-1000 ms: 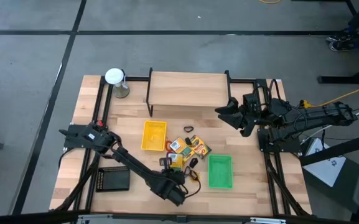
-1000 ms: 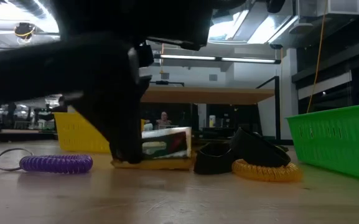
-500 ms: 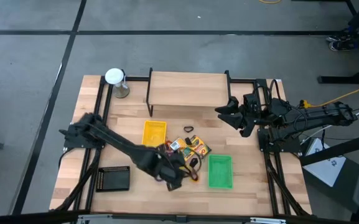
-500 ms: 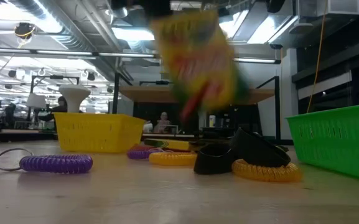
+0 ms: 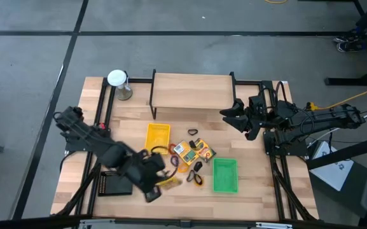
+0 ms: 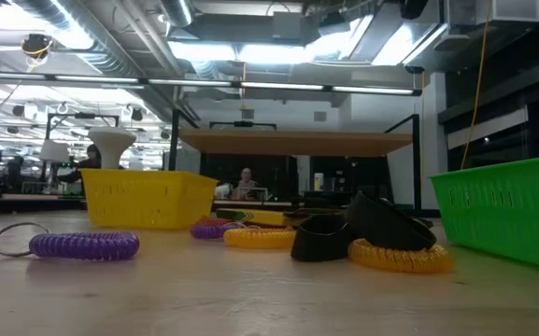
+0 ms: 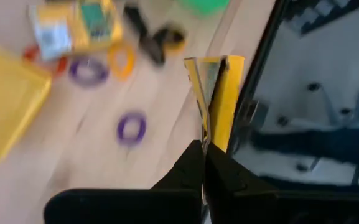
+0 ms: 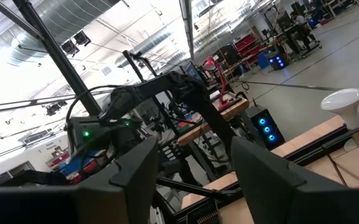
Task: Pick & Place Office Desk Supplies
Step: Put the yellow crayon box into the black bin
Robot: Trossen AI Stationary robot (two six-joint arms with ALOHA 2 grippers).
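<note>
My left gripper (image 5: 159,185) is lifted above the front of the table, between the black tray (image 5: 115,184) and the green tray (image 5: 225,175), and its fingers are clenched on a small yellow crayon box (image 7: 216,102). In my left wrist view the box stands out edge-on from between my two dark fingertips (image 7: 195,163), pinched at its lower end, with the table's front edge under it.

The rest of the supplies lie in a loose cluster between the yellow tray (image 5: 157,138) and the green tray. Another yellow printed box (image 5: 193,150) sits at the cluster's middle, with a small black clip (image 5: 192,132) beyond it toward the wooden shelf (image 5: 192,91). Nearer the front edge lie an orange ring (image 5: 198,180) and more black clips (image 5: 197,166).

From table height, a purple coil ring (image 6: 84,245) on a thin wire loop lies apart to one side, a yellow coil ring (image 6: 258,237) lies in front of the yellow tray's corner, and an orange-yellow coil (image 6: 400,256) touches a large black clip (image 6: 358,227) beside the green tray's wall.

My right gripper (image 5: 233,114) hangs by the right end of the wooden shelf, fingers spread apart and holding nothing
</note>
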